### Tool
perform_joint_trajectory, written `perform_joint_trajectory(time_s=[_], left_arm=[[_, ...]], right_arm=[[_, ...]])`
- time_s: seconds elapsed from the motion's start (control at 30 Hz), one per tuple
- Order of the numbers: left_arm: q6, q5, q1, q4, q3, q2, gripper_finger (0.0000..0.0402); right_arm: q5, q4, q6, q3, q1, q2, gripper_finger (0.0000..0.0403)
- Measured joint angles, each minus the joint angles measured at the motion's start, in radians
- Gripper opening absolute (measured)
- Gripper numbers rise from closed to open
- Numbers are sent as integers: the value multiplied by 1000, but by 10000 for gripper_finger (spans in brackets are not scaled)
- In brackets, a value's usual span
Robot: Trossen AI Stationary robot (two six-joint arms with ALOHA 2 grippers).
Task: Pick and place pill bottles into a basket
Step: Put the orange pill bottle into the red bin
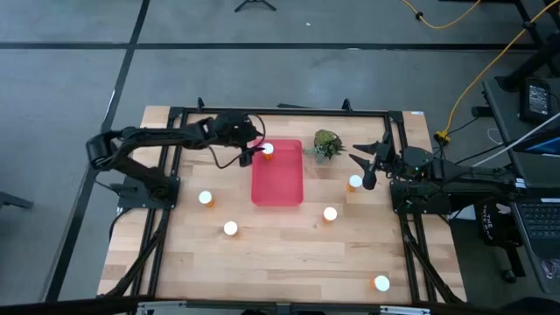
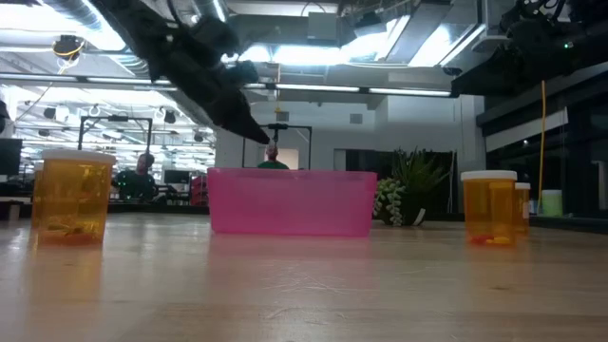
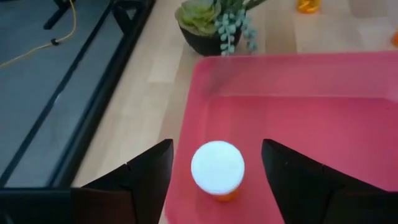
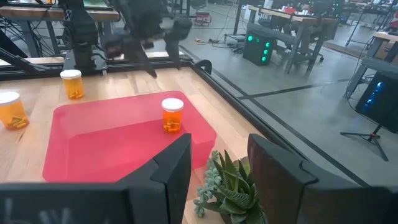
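Risk sits at the left hand (image 1: 255,150), spread wide and released above a pill bottle (image 1: 268,150) standing upright in the basket (image 1: 277,185), at its 11 o'clock corner. A finger could clip the white cap on withdrawal and topple it. Right hand (image 1: 368,166) waits partly open, empty, near the succulent (image 1: 327,144); other bottles stand around the surface (image 1: 280,254).

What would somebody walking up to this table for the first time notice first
The flat red-pink rectangular tray at the table's middle draws the eye, with one small orange pill bottle with a white cap standing upright in its far corner. The left gripper hangs open just above that bottle, its dark fingers apart from it on either side. Other orange bottles stand scattered on the wooden table.
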Motion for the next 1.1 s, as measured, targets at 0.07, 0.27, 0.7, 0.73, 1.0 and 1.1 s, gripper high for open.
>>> perform_joint_trajectory(time_s=[0.07, 0.27, 0.7, 0.73, 1.0, 1.1], left_arm=[[1, -2, 0, -56, 0, -55, 235], [-9, -6, 0, -244, 0, -258, 208], [-80, 133, -1, -412, -146, -568, 125], [-90, 145, -1, -402, -177, -589, 116], [-126, 170, -1, -253, -359, -734, 38], [-126, 165, -1, -240, -366, -772, 11]], right_arm=[[0, 0, -2, 0, 0, 0, 161], [0, 0, -3, 0, 0, 0, 161], [0, -35, -8, 0, 0, 0, 161], [0, -40, -11, 0, 0, 0, 161], [0, -50, -1, 0, 0, 0, 161], [0, -51, 0, 0, 0, 0, 161]])
